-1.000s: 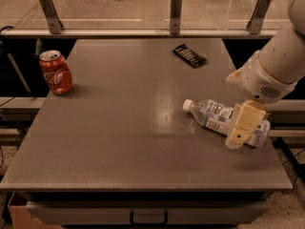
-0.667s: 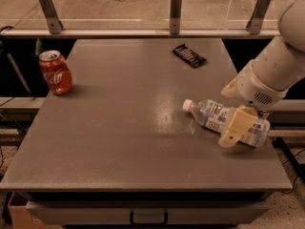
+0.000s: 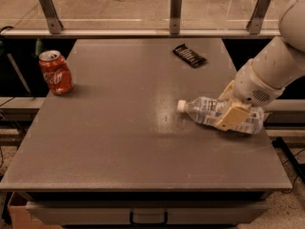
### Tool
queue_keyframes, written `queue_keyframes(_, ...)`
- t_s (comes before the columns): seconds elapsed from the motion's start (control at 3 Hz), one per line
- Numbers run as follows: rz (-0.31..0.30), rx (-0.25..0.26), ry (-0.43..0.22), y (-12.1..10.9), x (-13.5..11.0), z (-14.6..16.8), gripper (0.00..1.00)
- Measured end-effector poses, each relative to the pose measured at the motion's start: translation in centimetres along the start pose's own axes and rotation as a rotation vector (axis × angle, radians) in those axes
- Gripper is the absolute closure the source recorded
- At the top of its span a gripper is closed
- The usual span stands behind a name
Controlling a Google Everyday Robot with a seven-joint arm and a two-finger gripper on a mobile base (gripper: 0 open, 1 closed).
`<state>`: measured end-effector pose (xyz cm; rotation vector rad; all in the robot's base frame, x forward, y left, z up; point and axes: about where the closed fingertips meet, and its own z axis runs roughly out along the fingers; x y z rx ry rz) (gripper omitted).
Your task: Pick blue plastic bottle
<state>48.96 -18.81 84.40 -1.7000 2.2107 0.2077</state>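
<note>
The blue plastic bottle (image 3: 202, 110) is clear with a white cap and a pale printed label. It lies on its side at the right of the grey table (image 3: 133, 147), cap pointing left. My gripper (image 3: 226, 109) comes in from the right on a white arm and sits over the bottle's middle. One cream finger (image 3: 231, 117) is at the bottle's near side, and the other is at its far side, mostly hidden. The jaws are closing on the bottle, which still rests on the table.
A red soda can (image 3: 55, 72) stands upright at the table's left edge. A dark flat snack bar (image 3: 189, 55) lies at the back right. A rail with metal posts (image 3: 175, 6) runs behind the table.
The gripper has come down and left over the bottle, and its fingers have drawn together around it. The bottle has shifted slightly to the left.
</note>
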Motion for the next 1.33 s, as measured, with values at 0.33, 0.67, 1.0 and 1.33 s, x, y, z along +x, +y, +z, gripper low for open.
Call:
queue_keyframes(0.33, -0.047, -0.02, -0.069, -0.5, -2.4, -0.8, 0.87)
queue_keyframes(0.67, -0.092, -0.02, -0.195, -1.5, -5.4, -3.7, 1.0)
queue_keyframes(1.0, -0.093, -0.01, -0.363, -2.6, -7.8, -8.7, 1.0)
queue_keyframes(1.33, -0.105, 0.007, -0.412, -2.9, -9.2, -10.4, 1.0)
